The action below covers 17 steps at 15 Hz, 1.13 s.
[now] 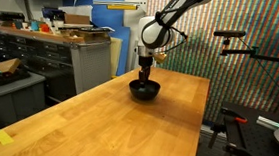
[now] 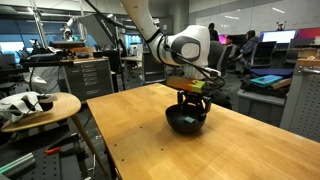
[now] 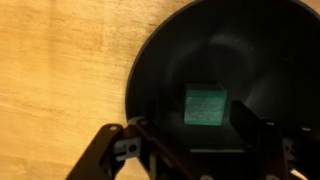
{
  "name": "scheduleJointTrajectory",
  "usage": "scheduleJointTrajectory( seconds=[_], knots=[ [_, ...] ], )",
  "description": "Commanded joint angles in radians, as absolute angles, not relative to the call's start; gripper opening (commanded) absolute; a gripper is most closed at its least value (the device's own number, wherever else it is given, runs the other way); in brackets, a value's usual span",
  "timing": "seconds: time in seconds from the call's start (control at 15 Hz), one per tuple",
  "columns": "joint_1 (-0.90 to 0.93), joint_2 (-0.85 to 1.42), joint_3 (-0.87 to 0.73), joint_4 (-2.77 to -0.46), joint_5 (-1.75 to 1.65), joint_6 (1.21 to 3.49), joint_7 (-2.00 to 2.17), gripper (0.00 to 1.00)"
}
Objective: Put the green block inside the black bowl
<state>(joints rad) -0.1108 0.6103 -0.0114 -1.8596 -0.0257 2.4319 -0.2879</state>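
Workshop room, grey cabinets (image 1: 41, 55) at the left, a long wooden table (image 1: 96, 125) running across the middle; the arm reaches down over the table's far end. The black bowl (image 1: 144, 88) sits flat on the wood there, the gripper (image 1: 145, 72) right over it, tips down about rim level; in the first exterior view the green block does not show, hidden by the bowl wall and the gripper. The wrist view fills that in: bare wood at left, bowl to the right, green block (image 3: 205, 105) lying on the bowl's dark floor between the two fingers (image 3: 128, 145), with a clear gap on its left side; the gripper looks spread wide, holding nothing. My read: the placing step is at its end, block in the bowl, task as good as done; the next move calls for a straight lift out, no clipping the rim, no nudging the block. The exterior views alone show how low the gripper hangs; only the wrist view and the second exterior view show the block.
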Motion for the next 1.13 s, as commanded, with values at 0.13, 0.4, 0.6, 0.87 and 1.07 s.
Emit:
scheduleJointTrajectory(
  seconds=[0.13,0.4,0.6,0.87,1.07],
  knots=[
    [-0.118,0.462,0.004,-1.872,-0.006,2.259,-0.276,1.0],
    [-0.095,0.332,0.0,-1.842,-0.01,2.054,-0.253,1.0],
    [-0.079,0.263,0.001,-1.786,0.002,1.912,-0.233,1.0],
    [-0.068,0.246,-0.003,-1.761,0.007,1.871,-0.237,1.0],
    [-0.064,0.235,-0.002,-1.75,0.012,1.851,-0.231,1.0]
  ],
)
